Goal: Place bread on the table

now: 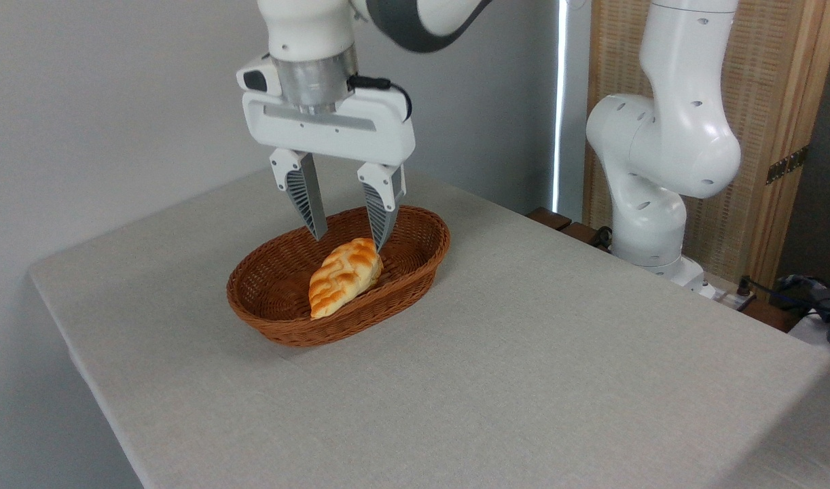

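Observation:
The bread (344, 275), a braided golden-orange loaf with pale grooves, lies slanted inside a brown oval wicker basket (279, 324) on the table (524, 380), which is covered in light grey-beige cloth. My gripper (348, 241) hangs over the basket, pointing down, open with nothing between its fingers. Its fingertips stand just above the far, upper end of the loaf, the right one close to the crust. I cannot tell whether that fingertip touches the bread.
The arm's white base (659, 163) stands off the table's far right corner, before a wooden screen. Dark cables and gear (812, 295) lie at the right edge. A grey wall runs behind the table on the left.

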You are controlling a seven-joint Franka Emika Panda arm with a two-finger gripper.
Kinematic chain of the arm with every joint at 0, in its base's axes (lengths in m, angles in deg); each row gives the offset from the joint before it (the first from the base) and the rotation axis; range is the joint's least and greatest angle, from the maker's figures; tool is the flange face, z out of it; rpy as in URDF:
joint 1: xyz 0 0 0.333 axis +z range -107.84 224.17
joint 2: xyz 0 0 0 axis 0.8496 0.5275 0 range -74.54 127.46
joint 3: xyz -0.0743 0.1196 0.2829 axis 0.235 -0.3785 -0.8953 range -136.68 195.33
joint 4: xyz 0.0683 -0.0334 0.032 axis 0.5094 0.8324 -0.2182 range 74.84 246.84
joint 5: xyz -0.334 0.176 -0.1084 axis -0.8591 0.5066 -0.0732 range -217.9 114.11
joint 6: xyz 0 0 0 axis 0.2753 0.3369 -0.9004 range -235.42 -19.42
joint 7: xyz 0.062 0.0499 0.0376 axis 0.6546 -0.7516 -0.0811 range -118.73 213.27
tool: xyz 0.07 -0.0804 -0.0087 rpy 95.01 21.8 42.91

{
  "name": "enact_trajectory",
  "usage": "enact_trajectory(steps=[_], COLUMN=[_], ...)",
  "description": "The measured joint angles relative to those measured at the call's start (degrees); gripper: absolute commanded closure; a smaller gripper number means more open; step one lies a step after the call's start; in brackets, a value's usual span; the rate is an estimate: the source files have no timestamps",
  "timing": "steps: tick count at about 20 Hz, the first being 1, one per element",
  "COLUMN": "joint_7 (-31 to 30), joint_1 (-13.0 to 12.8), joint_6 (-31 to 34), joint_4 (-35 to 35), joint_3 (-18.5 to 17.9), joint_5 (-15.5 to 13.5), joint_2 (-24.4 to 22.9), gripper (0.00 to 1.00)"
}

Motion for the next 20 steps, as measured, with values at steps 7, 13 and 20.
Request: enact_trajectory(steps=[7, 13, 20], joint_7=[-1.55, -1.55, -1.55], joint_1=[-3.55, -3.55, -4.63], joint_6=[-4.51, -5.78, -8.82], joint_4=[5.69, 6.62, 6.74], joint_3=[0.09, 0.09, 0.1], joint_5=[0.0, -0.01, -0.02], joint_2=[0.06, 0.84, 3.31], gripper=[0.0, 0.0, 0.0])
